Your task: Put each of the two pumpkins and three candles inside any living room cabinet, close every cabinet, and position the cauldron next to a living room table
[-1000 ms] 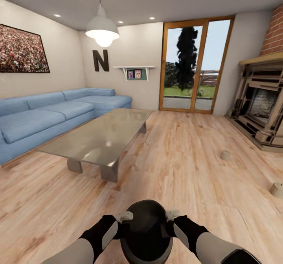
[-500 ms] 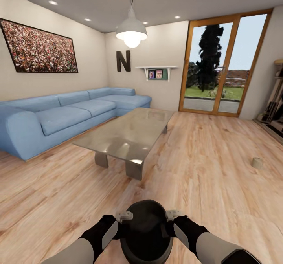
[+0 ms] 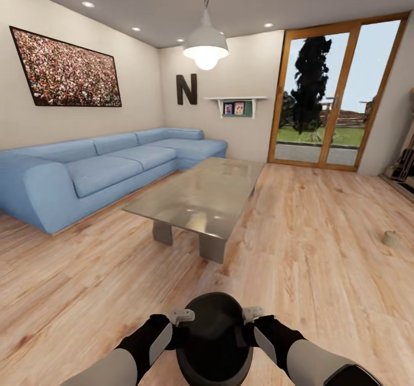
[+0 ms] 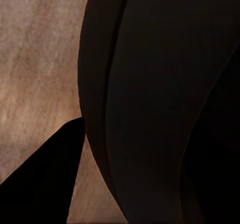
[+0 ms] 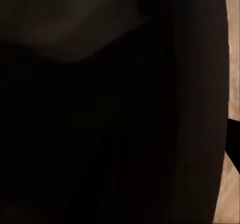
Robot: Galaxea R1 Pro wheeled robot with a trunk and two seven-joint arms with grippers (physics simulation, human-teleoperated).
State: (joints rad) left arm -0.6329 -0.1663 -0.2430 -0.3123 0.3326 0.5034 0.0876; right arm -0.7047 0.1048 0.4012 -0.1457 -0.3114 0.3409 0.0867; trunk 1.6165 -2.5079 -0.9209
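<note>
Held cauldron (image 3: 214, 340) between both end effectors

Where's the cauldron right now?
In the head view the cauldron sits bottom centre, between the left end effector and right end effector, short of the glass table.

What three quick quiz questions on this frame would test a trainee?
1. True or false: the cauldron is held between both arms.
2. What lies on the floor at the far right? A) pumpkin B) candle C) book
3. Fill in: the table stands beside the blue ____.

Key: 1 true, the left gripper and right gripper sit at its sides. 2 B, a candle. 3 sofa.
</note>
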